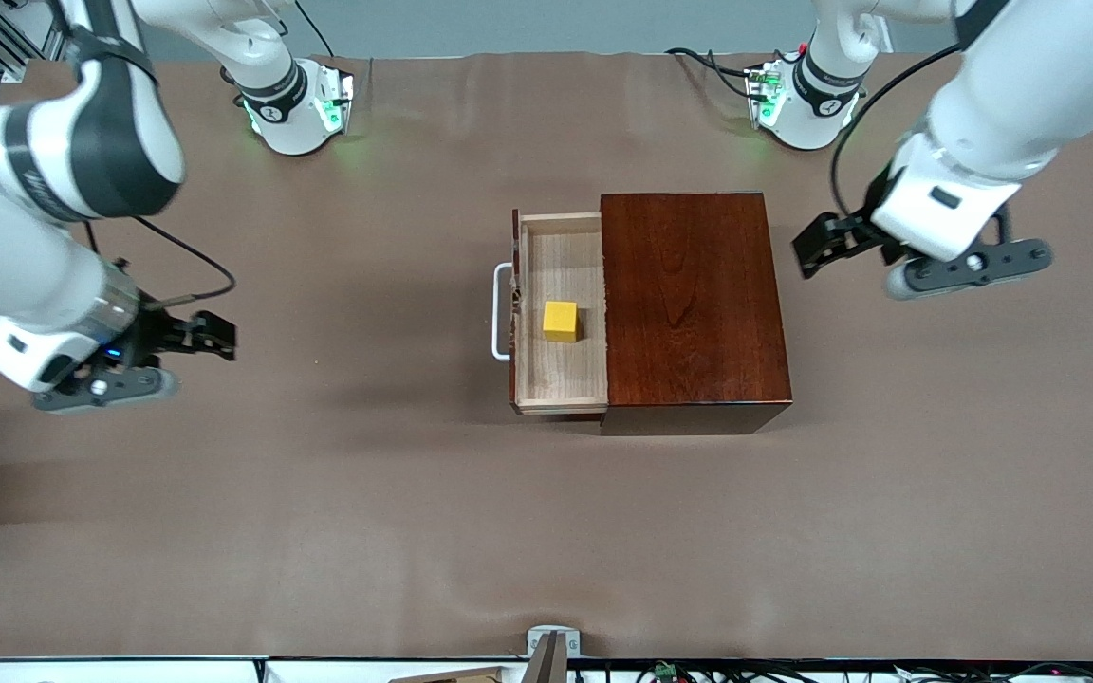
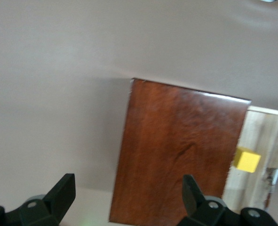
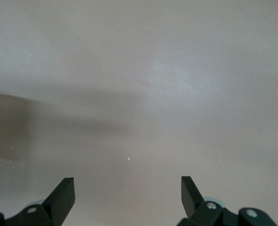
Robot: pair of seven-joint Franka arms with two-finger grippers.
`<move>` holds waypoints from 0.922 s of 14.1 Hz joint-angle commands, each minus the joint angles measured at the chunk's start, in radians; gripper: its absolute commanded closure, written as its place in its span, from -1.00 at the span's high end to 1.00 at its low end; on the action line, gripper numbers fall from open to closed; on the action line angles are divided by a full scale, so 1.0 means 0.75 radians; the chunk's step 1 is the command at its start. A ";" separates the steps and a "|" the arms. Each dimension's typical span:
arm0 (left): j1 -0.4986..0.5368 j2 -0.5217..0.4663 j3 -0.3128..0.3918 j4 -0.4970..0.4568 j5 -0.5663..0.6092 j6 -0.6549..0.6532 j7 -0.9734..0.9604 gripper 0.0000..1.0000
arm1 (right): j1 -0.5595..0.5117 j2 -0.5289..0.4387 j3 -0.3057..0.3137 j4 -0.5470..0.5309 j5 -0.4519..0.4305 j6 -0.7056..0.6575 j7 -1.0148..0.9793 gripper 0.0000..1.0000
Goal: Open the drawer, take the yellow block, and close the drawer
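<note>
Drawer stands pulled out of the dark reddish-brown wooden box, toward the right arm's end of the bench. White bar handle sits at the drawer's outer face, nothing touching it. So I read the opening step as done; the take step is in hand and not yet begun.

Yellow block sits on the drawer's light-wood floor, about mid-tray, just beside the box's open edge and clear of the tray walls. In the left wrist view the same block shows past the box top, untouched.

Right tool hangs over bare bench toward the right arm's end, well apart from the handle. Fingers spread wide, nothing between them; its wrist view shows only bench.

Left tool hangs over bench just beside the box's closed end, toward the left arm's end. Fingers wide too, empty, camera looking along the box toward the drawer.

My judgement for the next move: bring one tool above the tray, line the open fingers across two flat faces of the block, descend straight so neither finger clips the tray walls or the box edge, close, lift clear. The block's place close to the box edge leaves little room on that side. After that, the drawer needs a push on its front face to shut.
</note>
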 commanded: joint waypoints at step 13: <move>0.364 -0.078 -0.020 -0.189 -0.017 0.232 0.521 1.00 | 0.480 0.142 0.040 0.030 0.013 0.122 -0.198 1.00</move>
